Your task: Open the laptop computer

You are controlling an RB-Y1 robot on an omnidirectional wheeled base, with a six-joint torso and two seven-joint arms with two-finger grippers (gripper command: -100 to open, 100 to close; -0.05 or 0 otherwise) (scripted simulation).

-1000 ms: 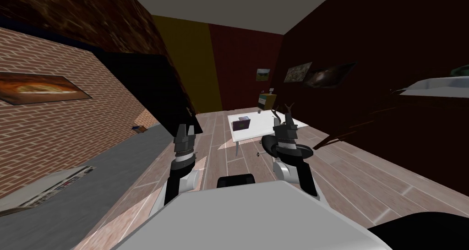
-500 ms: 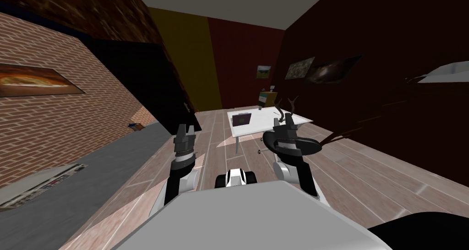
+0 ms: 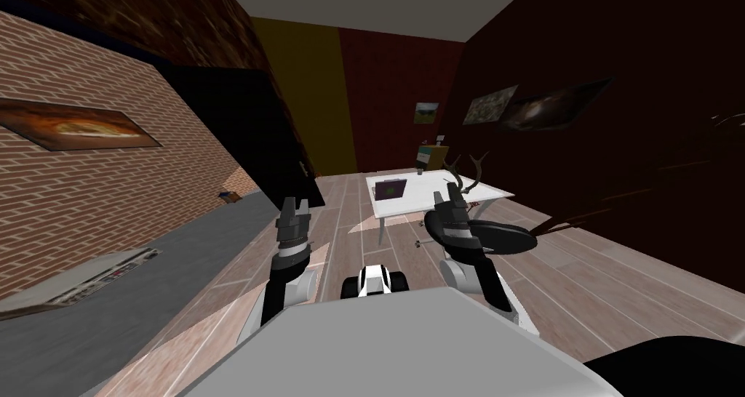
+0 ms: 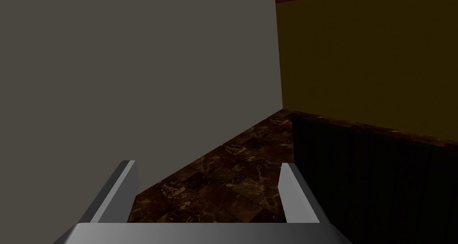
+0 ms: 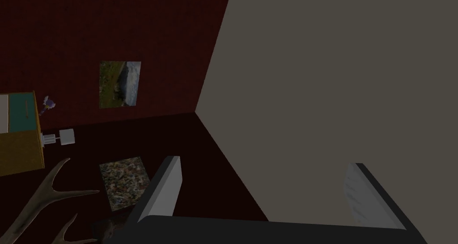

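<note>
Laptop (image 3: 390, 189), dark purple, sits on the white counter (image 3: 407, 205) at 12 o'clock, well beyond the left gripper (image 3: 295, 203) and right gripper (image 3: 445, 193), both spread and empty; probably light, stiff and hinged, best lifted by the lid's free edge.

laptop (image 3: 390, 189) | dark purple, panel near upright | on white table (image 3: 409, 205), left part

I'm seeing a brick wall (image 3: 109, 189) left, dark red wall (image 3: 626, 167) right, plank floor (image 3: 582, 283), white worktop (image 3: 420, 198) ahead.
</note>
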